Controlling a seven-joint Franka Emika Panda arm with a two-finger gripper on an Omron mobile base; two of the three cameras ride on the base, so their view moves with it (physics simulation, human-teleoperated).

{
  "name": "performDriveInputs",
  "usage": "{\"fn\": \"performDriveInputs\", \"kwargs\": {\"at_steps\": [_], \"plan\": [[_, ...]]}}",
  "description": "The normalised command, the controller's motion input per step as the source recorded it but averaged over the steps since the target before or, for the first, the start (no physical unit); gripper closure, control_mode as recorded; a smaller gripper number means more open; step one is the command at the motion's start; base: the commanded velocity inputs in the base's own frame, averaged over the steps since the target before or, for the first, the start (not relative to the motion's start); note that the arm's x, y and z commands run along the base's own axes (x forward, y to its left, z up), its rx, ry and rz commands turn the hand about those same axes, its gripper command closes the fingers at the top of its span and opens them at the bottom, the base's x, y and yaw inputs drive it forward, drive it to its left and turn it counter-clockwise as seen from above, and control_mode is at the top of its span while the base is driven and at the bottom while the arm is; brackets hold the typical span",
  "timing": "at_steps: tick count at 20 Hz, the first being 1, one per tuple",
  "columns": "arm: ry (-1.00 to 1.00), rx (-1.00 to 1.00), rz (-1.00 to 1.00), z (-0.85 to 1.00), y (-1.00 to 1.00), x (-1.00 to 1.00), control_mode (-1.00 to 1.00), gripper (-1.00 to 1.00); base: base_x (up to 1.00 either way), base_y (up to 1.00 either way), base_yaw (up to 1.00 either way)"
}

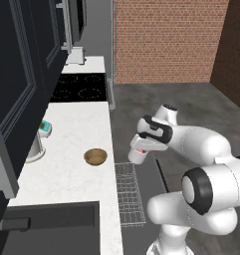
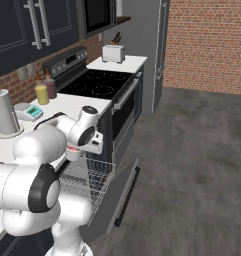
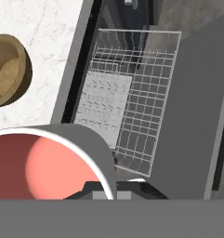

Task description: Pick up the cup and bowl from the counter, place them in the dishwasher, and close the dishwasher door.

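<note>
Left base view: gripper [image 1: 140, 152] clamped on one cup [image 1: 137, 155]; one bowl [image 1: 95, 157] on counter [image 1: 66, 169].

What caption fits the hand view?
Tool shut on the cup, above the pulled-out wire rack; bowl on the counter.

The cup [image 3: 48, 162] was white-rimmed with a pinkish-red inside; the bowl [image 1: 95, 157] golden-brown; the tabletop [image 1: 71, 149] white, faintly veined; the rack [image 3: 127, 102] grey wire.

White marble counter [image 1: 66, 174] carries the golden-brown bowl [image 1: 95, 157] (perhaps a towel-roll [image 1: 36, 148] too).
</note>
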Motion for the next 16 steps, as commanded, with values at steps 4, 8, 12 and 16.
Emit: {"fn": "performDriveInputs", "kwargs": {"at_steps": [4, 8, 12, 16], "plan": [[0.0, 0.0, 0.18, -0.09, -0.5, 0.0, -1.0, 1.0, 0.0, 0.0, 0.0], [0.0, 0.0, 0.2, -0.25, -0.35, 0.03, -1.0, 1.0, 0.0, 0.0, 0.0], [0.0, 0.0, 0.13, -0.31, -0.11, 0.23, -1.0, 1.0, 0.0, 0.0, 0.0], [0.0, 0.0, 0.05, -0.34, 0.0, 0.4, -1.0, 1.0, 0.0, 0.0, 0.0]]}}
